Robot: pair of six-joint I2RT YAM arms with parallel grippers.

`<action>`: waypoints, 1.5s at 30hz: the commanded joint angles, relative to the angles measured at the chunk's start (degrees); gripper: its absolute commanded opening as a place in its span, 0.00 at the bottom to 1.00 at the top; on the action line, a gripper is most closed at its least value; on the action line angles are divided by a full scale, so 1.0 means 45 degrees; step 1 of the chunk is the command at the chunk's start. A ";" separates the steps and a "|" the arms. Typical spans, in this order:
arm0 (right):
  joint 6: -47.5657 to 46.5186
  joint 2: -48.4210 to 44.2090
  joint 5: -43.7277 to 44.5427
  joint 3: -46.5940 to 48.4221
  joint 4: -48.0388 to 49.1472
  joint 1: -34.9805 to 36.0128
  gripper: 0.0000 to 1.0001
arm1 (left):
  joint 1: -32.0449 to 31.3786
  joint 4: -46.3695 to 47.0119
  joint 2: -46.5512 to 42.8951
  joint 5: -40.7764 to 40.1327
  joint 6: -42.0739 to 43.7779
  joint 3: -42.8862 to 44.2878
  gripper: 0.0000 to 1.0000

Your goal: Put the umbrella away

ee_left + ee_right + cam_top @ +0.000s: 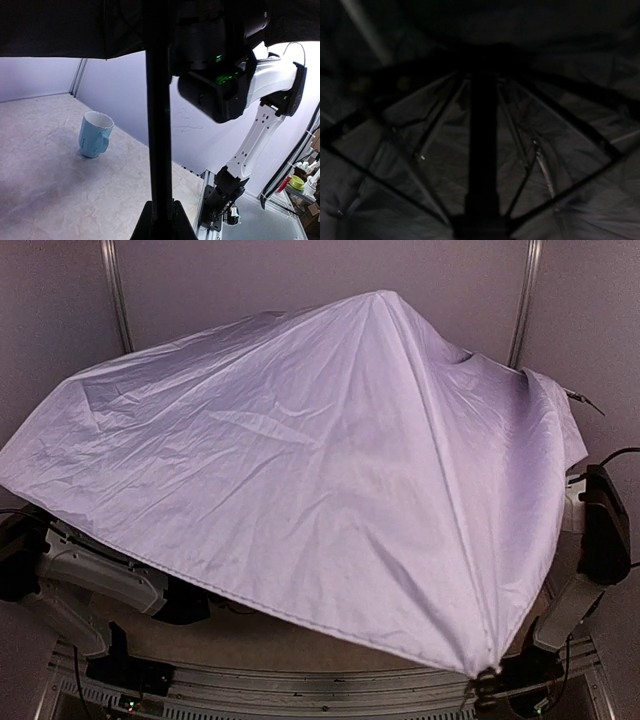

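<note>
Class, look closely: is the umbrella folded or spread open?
Spread open: the umbrella stretches wide in the top view, and its ribs fan out from the shaft.

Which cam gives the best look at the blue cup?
Left wrist: the cup sits in plain sight on the table. In top external the umbrella hides it; right wrist shows only the umbrella's dark ribs.

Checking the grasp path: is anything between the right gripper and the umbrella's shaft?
Nothing visible. The right gripper sits right beside the shaft under the canopy. The cup stands apart, off to the side on the table.
</note>
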 commanded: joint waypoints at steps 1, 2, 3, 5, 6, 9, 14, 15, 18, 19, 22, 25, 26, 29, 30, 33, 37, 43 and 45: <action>-0.1613 -0.1289 0.1396 -0.0541 -0.2210 -0.0085 0.31 | -0.0194 -0.1183 -0.1062 -0.1352 0.1021 0.0773 0.00; -0.2464 -0.1589 0.1862 -0.0686 -0.2667 -0.0041 0.34 | -0.0194 -0.1791 -0.1180 -0.1901 0.1050 0.1008 0.00; -0.3212 -0.1773 0.2350 -0.0756 -0.3095 0.0072 0.37 | -0.0196 -0.2287 -0.1248 -0.2424 0.1076 0.1192 0.00; -0.4614 -0.2053 0.3769 -0.0824 -0.4076 0.0326 0.42 | -0.0196 -0.3145 -0.1249 -0.3139 0.1110 0.1562 0.00; -0.5368 -0.2127 0.4280 -0.0862 -0.4512 0.0494 0.44 | -0.0194 -0.3452 -0.1191 -0.3267 0.1127 0.1756 0.00; -0.6667 -0.2277 0.5746 -0.1234 -0.5618 0.1106 0.49 | -0.0196 -0.4085 -0.0926 -0.3617 0.1153 0.2408 0.00; -0.7100 -0.2780 0.6772 -0.1874 -0.6416 0.1527 0.54 | -0.0196 -0.4971 -0.0579 -0.4557 0.0667 0.3187 0.00; -0.7209 -0.2843 0.6943 -0.1803 -0.6665 0.1599 0.54 | -0.0191 -0.5153 -0.0541 -0.4780 0.0359 0.3263 0.00; -0.7717 -0.2955 0.7669 -0.1415 -0.7026 0.1768 0.55 | -0.0195 -0.5763 -0.0379 -0.5282 -0.0193 0.3580 0.00; -0.7987 -0.2960 0.7829 -0.1409 -0.6817 0.1775 0.56 | -0.0196 -0.5999 -0.0313 -0.5402 -0.0388 0.3718 0.00; -0.9256 -0.2628 0.8203 -0.1340 -0.5299 0.1773 0.57 | -0.0242 -0.6339 -0.0187 -0.5464 -0.0419 0.4089 0.00; -1.0151 -0.2019 0.8178 -0.0959 -0.4316 0.1778 0.54 | -0.0357 -0.6703 -0.0039 -0.5876 -0.0034 0.4614 0.00; -1.0262 -0.1830 0.8083 -0.0698 -0.4285 0.1774 0.54 | -0.0390 -0.6719 -0.0026 -0.5931 0.0076 0.4684 0.00; -1.0651 -0.1386 0.8068 0.0037 -0.4117 0.1755 0.54 | -0.0505 -0.6665 -0.0012 -0.6188 0.0238 0.4607 0.00; -1.0807 -0.1267 0.8035 0.0257 -0.4019 0.1754 0.55 | -0.0508 -0.6668 0.0011 -0.6285 0.0190 0.4556 0.00; -1.1111 -0.0909 0.7859 0.1108 -0.3949 0.1718 0.58 | -0.0509 -0.6728 0.0083 -0.6440 0.0113 0.4482 0.00; -1.0803 -0.0223 0.7062 0.2810 -0.5054 0.1388 0.58 | -0.0509 -0.6398 -0.0012 -0.6352 0.0207 0.4307 0.00; -1.0513 0.0349 0.6881 0.3862 -0.6204 0.1217 0.55 | -0.0508 -0.6095 -0.0191 -0.6161 0.0252 0.4008 0.00; -1.0318 0.0280 0.6944 0.3618 -0.6144 0.1138 0.55 | -0.0498 -0.5887 -0.0289 -0.6129 0.0226 0.3818 0.00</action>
